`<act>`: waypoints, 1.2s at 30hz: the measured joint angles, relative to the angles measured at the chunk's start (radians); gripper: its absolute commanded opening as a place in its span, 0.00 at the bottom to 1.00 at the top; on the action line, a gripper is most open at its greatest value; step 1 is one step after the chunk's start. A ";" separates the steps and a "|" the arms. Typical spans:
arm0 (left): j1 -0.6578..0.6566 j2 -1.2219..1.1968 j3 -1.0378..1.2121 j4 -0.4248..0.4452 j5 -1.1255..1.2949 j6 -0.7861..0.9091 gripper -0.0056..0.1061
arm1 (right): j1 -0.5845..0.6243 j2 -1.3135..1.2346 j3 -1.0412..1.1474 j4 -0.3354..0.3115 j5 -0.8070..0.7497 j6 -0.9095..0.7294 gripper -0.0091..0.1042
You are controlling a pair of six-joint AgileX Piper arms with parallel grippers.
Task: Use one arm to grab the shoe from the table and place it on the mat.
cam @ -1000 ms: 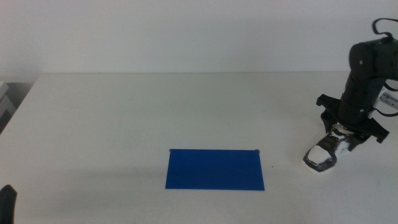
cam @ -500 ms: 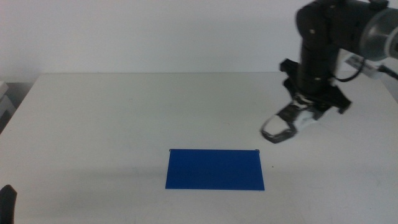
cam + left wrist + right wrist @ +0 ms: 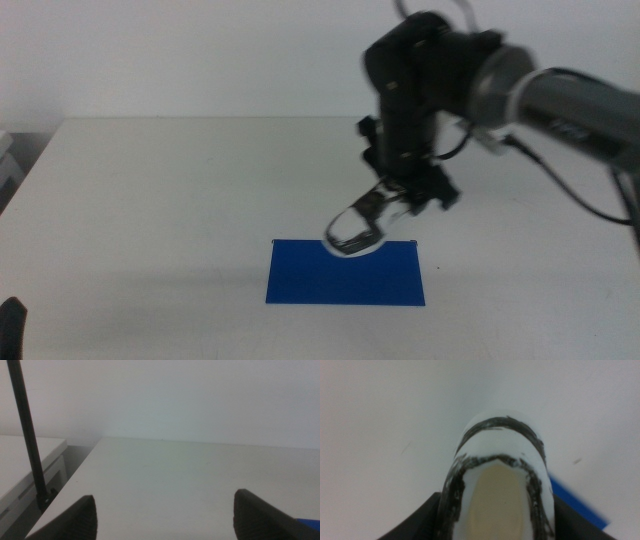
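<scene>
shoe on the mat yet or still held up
Held up: the right gripper grips the shoe, toe tilted down over the mat's far edge.

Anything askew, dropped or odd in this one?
Nothing stands out. The right gripper holds the shoe tilted, toe down, over the mat's far edge. The left gripper waits open at the table's near-left.

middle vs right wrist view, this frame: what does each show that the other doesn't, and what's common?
Middle view only: the whole right arm reaching in from the right, the full outline of the mat, the shoe tilted toe-down over the mat's far edge, and the waiting left gripper at the bottom-left corner.

Right wrist view only: a close look into the shoe's tan insole and black-trimmed collar, with the right gripper shut on the shoe at both sides.

Both: the shoe, the blue mat, the white table.
</scene>
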 measured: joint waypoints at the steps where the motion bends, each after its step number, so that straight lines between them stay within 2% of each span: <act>1: 0.000 0.000 0.000 0.000 0.000 0.000 0.89 | 0.016 0.023 -0.024 0.002 -0.001 0.005 0.05; 10: 0.000 0.000 0.000 0.000 0.000 0.000 0.89 | 0.080 0.137 -0.122 0.062 -0.007 0.068 0.05; 15: 0.000 0.000 0.000 0.000 0.000 0.000 0.89 | 0.080 0.138 -0.123 0.057 -0.005 0.115 0.05; 26: 0.000 0.000 0.000 0.000 0.000 0.000 0.89 | 0.078 0.140 -0.123 0.074 -0.005 0.493 0.05; 32: 0.000 0.000 0.000 0.000 0.000 0.000 0.89 | 0.043 0.162 -0.122 0.131 -0.007 0.513 0.05; 36: 0.000 0.000 0.000 0.000 0.000 0.000 0.89 | 0.038 0.168 -0.114 0.127 -0.007 0.513 0.05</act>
